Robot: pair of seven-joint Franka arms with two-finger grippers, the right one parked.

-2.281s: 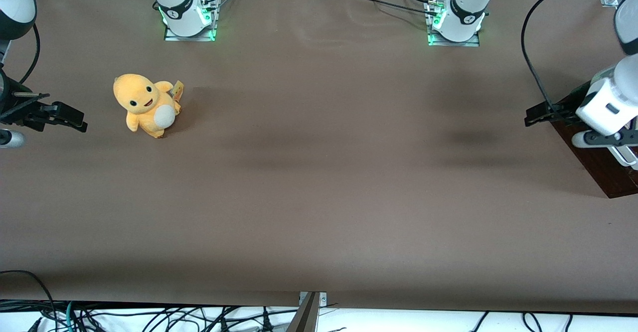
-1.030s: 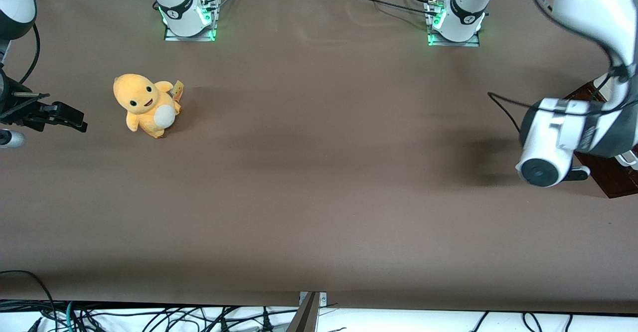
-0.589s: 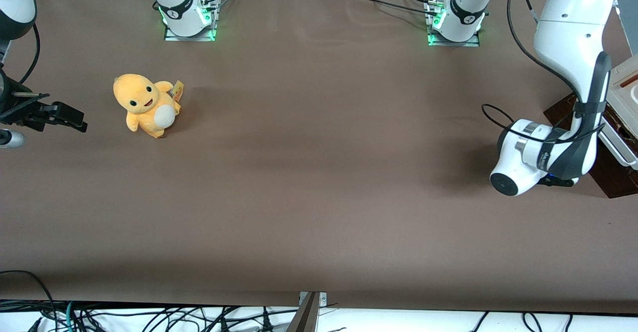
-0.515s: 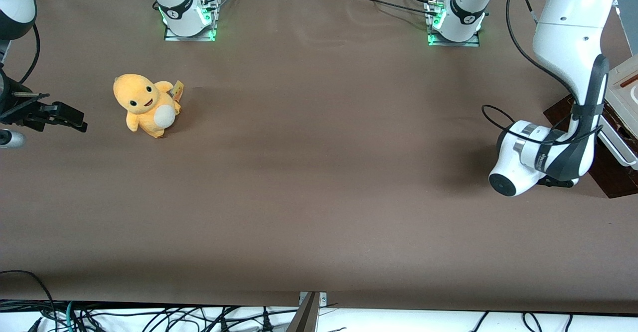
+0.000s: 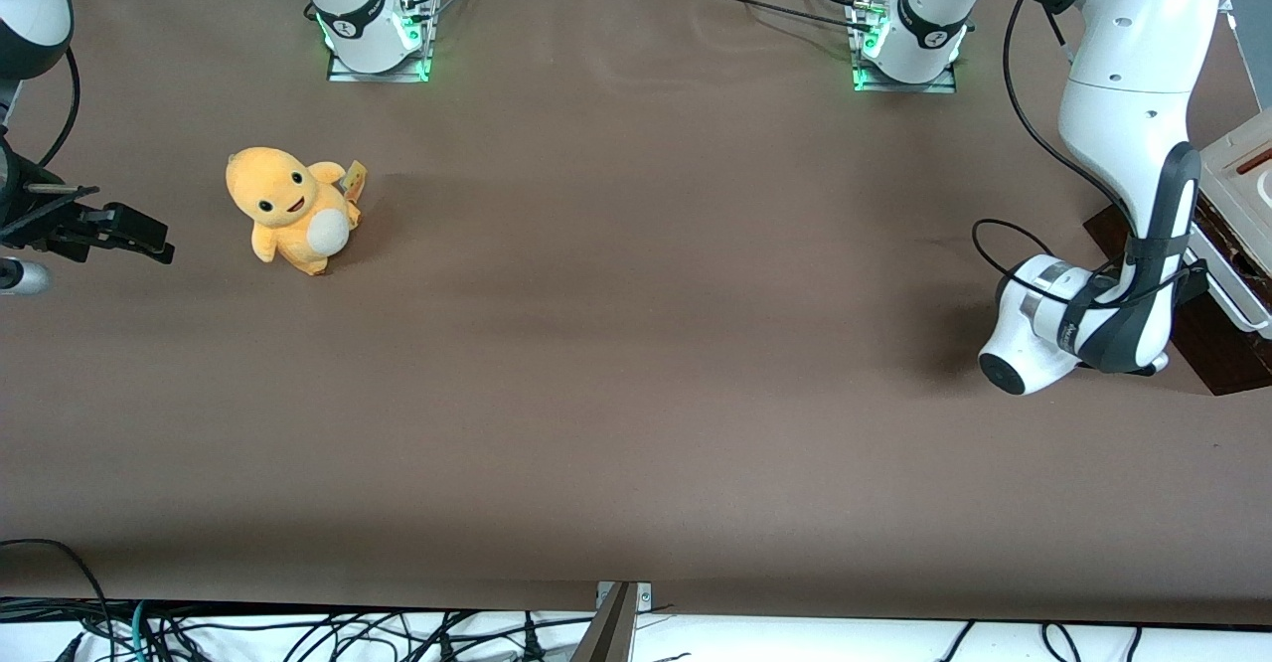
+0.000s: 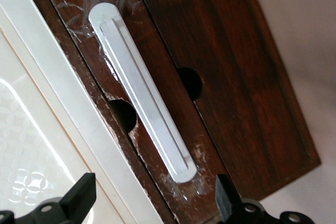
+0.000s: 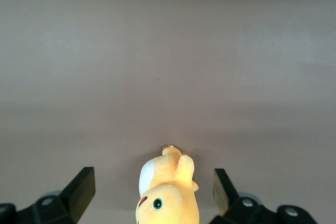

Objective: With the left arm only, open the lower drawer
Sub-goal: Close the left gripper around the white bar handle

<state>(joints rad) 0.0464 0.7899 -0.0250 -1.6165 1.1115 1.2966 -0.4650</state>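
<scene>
The lower drawer's dark brown front (image 6: 173,66) carries a long white bar handle (image 6: 142,106), beside the cabinet's cream top panel (image 6: 47,124). It looks flush with the wood next to it. My left gripper (image 6: 152,203) is open, a short way off the front. One end of the handle lies between the lines of its two black fingertips (image 6: 79,198), and neither touches it. In the front view the left arm (image 5: 1123,145) bends down at the working arm's end of the table. Its wrist (image 5: 1053,329) hides the gripper there, in front of the cabinet (image 5: 1227,359).
A yellow plush toy (image 5: 288,210) stands on the brown table toward the parked arm's end. Both arm bases (image 5: 909,36) are bolted along the table edge farthest from the front camera. A black cable (image 5: 1004,235) loops off the left arm's wrist.
The left arm swung in from the table's end and lowered its wrist in front of the cabinet. In the last half second it edged slightly closer to the cabinet. The toy stayed put.
</scene>
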